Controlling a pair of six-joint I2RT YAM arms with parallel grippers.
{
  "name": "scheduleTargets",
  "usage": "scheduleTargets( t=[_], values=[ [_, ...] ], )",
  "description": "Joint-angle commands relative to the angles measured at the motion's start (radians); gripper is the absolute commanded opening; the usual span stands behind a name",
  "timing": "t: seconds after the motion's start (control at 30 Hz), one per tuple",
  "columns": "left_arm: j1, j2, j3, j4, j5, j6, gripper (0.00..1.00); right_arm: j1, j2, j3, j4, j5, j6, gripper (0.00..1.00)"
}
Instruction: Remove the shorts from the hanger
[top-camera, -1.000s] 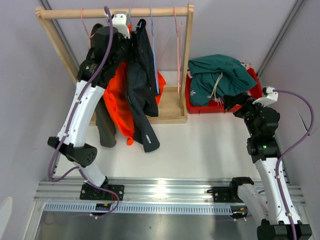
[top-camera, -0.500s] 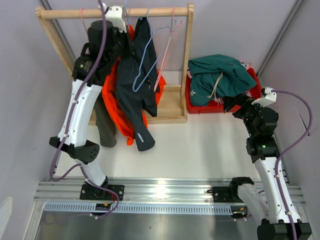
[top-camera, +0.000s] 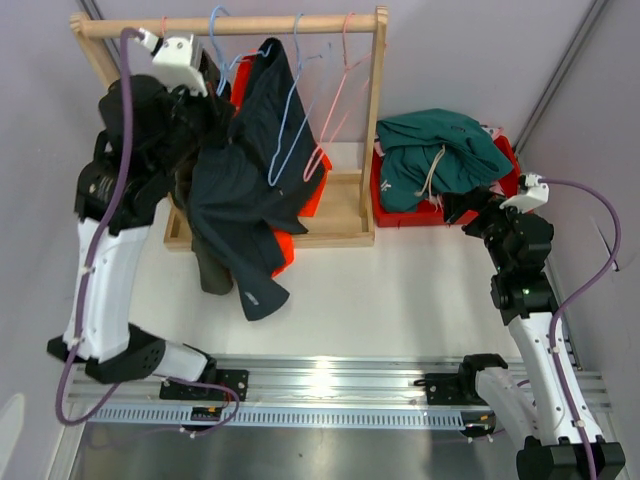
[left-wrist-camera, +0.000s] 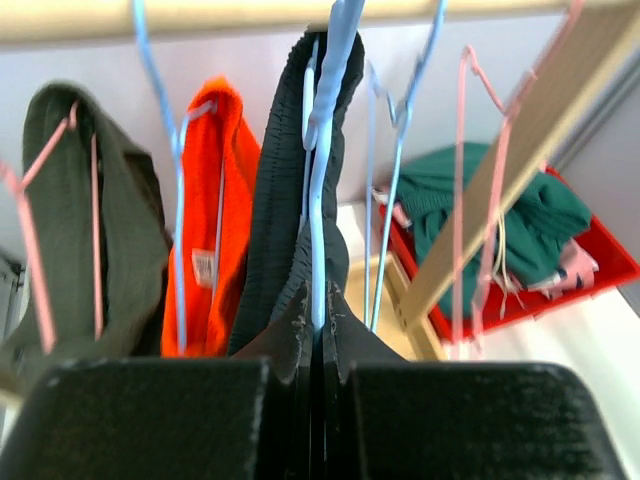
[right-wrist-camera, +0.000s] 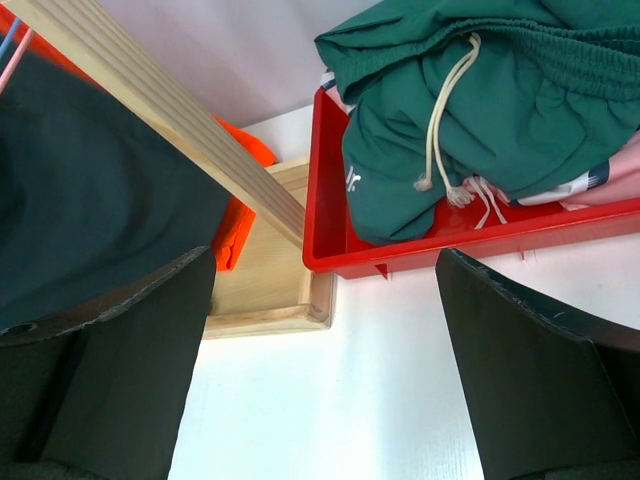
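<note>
My left gripper (top-camera: 213, 88) is shut on a blue hanger (left-wrist-camera: 322, 190) just below the wooden rail (top-camera: 230, 25); the fingertips (left-wrist-camera: 297, 335) pinch its wire. The dark navy shorts (top-camera: 240, 195) drape over this hanger (left-wrist-camera: 285, 200) and are swung out to the left and front. The orange shorts (left-wrist-camera: 205, 230) and olive-green shorts (left-wrist-camera: 100, 220) hang on their own hangers beside it. The teal shorts (top-camera: 440, 150) and the pink printed shorts (right-wrist-camera: 615, 175) lie in the red bin (right-wrist-camera: 330, 210). My right gripper (top-camera: 463, 207) is open and empty, high over the table by the bin's front edge.
The wooden rack (top-camera: 372, 120) has a base tray (right-wrist-camera: 270, 290) and a right post next to the red bin. Two empty hangers, blue (top-camera: 287, 130) and pink (top-camera: 335, 110), dangle tilted on the rail. The arms' rail (top-camera: 320, 385) runs along the near edge.
My left arm has swung left and raised, dragging the blue hanger and navy shorts leftward along the rail. The empty hangers were knocked and now hang tilted. My right arm barely moved.
</note>
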Motion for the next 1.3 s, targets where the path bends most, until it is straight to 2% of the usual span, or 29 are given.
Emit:
scheduleTargets(
  t=[0.0, 0.07, 0.23, 0.4, 0.57, 0.7, 0.77, 1.03, 1.2, 1.27],
  values=[
    [-0.002, -0.159, -0.099, 0.023, 0.064, 0.019, 0.00, 0.005, -0.014, 0.045, 0.003, -0.004, -0.014, 0.99],
    [-0.004, -0.207, -0.180, -0.021, 0.091, 0.008, 0.00, 0.006, -0.023, 0.048, -0.004, -0.011, -0.011, 0.99],
    [-0.008, -0.466, -0.526, -0.063, 0.200, -0.026, 0.00, 0.008, -0.049, 0.053, -0.005, -0.064, -0.011, 0.99],
    [-0.014, -0.563, -0.668, -0.208, 0.319, -0.039, 0.00, 0.014, -0.085, 0.056, 0.052, -0.355, -0.039, 0.99],
    [-0.043, -0.708, -0.894, -0.210, 0.400, -0.075, 0.00, 0.054, -0.057, 0.115, 0.102, -0.546, -0.003, 0.99],
    [-0.100, -0.776, -1.040, -0.159, 0.616, -0.063, 0.00, 0.106, -0.049, 0.139, 0.104, -0.716, 0.033, 1.00],
    [-0.114, -0.780, -1.033, -0.161, 0.627, -0.069, 0.00, 0.127, -0.063, 0.134, 0.081, -0.744, 0.026, 0.99],
    [-0.160, -0.710, -0.736, -0.121, 0.644, -0.104, 0.00, 0.192, -0.082, 0.151, -0.002, -0.793, 0.014, 0.99],
    [-0.158, -0.665, -0.723, -0.097, 0.639, -0.119, 0.00, 0.235, -0.065, 0.157, 0.012, -0.790, 0.018, 0.99],
    [-0.160, -0.662, -0.731, -0.074, 0.647, -0.128, 0.00, 0.276, -0.054, 0.136, 0.045, -0.738, 0.020, 0.99]
  ],
)
